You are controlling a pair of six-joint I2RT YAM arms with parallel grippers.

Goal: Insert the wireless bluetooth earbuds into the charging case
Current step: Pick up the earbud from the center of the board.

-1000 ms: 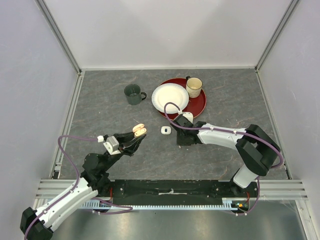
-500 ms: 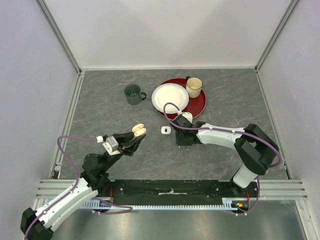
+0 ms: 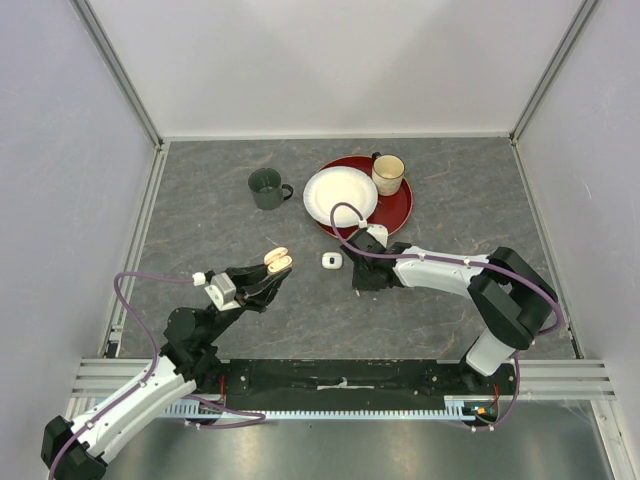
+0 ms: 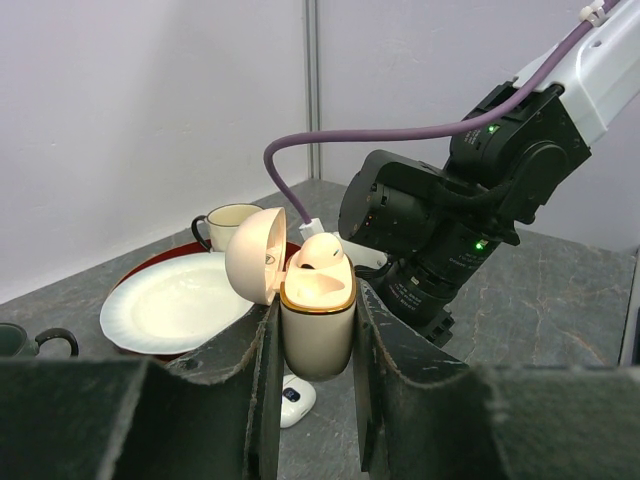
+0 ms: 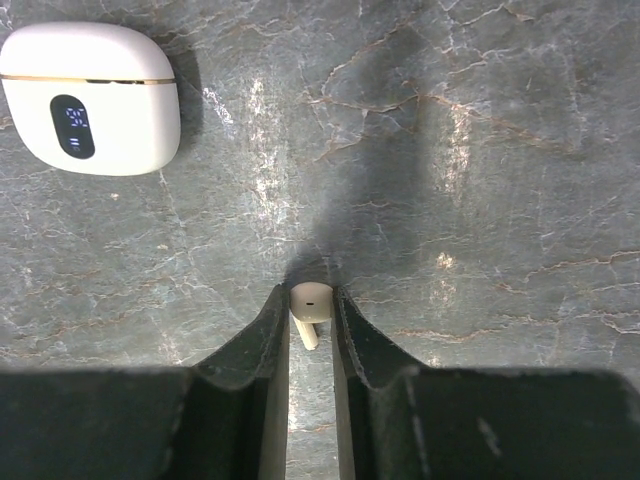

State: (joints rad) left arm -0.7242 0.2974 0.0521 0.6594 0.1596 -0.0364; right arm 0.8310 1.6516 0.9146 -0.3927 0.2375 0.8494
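Nearest the bases, left jaws clamp one open peach case [image 4: 316, 325] (one earbud [image 4: 322, 252] seated); right jaws pinch one white earbud [image 5: 309, 303] on bare table [image 3: 200, 220], four o'clock of one shut white case [image 5: 90, 98]. Farther, twelve o'clock: one green mug [image 3: 266, 187], one cream mug [image 3: 388, 174], one plate [image 3: 340, 195].

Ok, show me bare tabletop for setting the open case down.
Bare: left of the green mug; right of the red tray; the near strip by the rail. Crowded: the tray, and around the closed white case between left gripper and right gripper.
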